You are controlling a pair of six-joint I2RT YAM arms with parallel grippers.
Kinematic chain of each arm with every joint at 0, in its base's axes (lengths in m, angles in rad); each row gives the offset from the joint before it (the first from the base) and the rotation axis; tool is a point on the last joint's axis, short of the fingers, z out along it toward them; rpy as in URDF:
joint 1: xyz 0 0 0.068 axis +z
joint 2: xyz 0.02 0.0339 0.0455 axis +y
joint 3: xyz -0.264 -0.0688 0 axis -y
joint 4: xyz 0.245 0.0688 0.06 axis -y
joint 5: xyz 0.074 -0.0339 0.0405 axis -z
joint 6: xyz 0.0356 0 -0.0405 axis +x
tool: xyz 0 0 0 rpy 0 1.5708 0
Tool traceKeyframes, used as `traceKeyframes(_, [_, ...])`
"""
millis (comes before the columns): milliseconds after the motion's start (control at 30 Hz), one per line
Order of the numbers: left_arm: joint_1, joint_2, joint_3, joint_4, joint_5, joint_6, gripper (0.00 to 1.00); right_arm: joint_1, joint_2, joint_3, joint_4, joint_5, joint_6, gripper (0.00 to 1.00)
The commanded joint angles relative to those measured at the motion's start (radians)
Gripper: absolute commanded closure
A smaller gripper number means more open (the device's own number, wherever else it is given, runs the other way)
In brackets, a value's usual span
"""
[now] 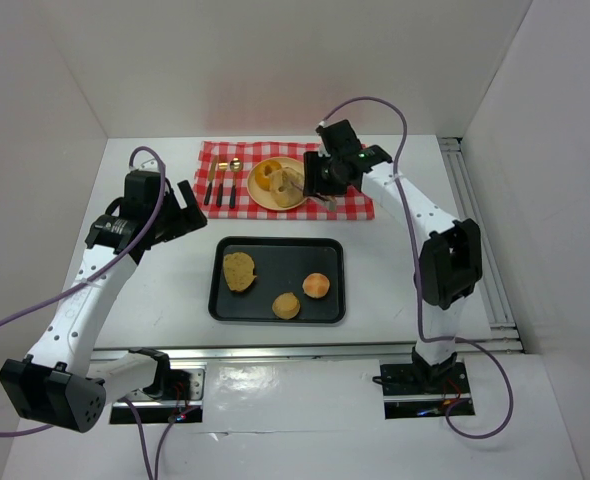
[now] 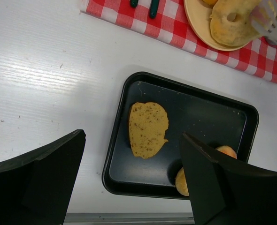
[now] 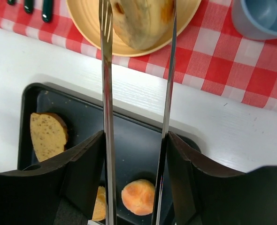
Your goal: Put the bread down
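Observation:
My right gripper [image 1: 327,180] [image 3: 134,150] holds metal tongs [image 3: 105,93]. The tong tips stand on either side of a ring-shaped bread [image 3: 141,21] [image 1: 288,187] at the yellow plate [image 1: 258,197] [image 3: 87,23]. I cannot tell whether the bread rests on the plate. An orange bread [image 1: 265,175] lies on the plate too. A black tray [image 1: 285,262] [image 2: 199,122] holds a flat slice [image 1: 239,271] [image 2: 148,129] and two round buns [image 1: 316,285] [image 1: 286,306]. My left gripper [image 1: 180,215] [image 2: 131,178] is open and empty, above the tray's left edge.
A red checked cloth [image 1: 355,205] lies under the plate at the back. Cutlery [image 1: 220,185] lies on its left part. A blue cup [image 3: 263,16] stands on its right part. White walls close in the table on three sides.

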Motion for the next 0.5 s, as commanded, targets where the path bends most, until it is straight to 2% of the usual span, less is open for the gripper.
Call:
traceKeyframes(0, [0.007, -0.01, 0.009, 0.021, 0.018, 0.003, 0.06, 0.002, -0.125, 0.07, 0.052, 0.026, -0.011, 0.4])
traceKeyframes(267, [0.016, 0.009, 0.028, 0.021, 0.038, 0.003, 0.06, 0.002, -0.187, 0.08, 0.008, 0.1, -0.02, 0.39])
traceKeyframes(467, [0.016, 0.009, 0.028, 0.03, 0.038, -0.006, 0.06, -0.07, -0.268, 0.023, -0.015, 0.167, -0.031, 0.36])
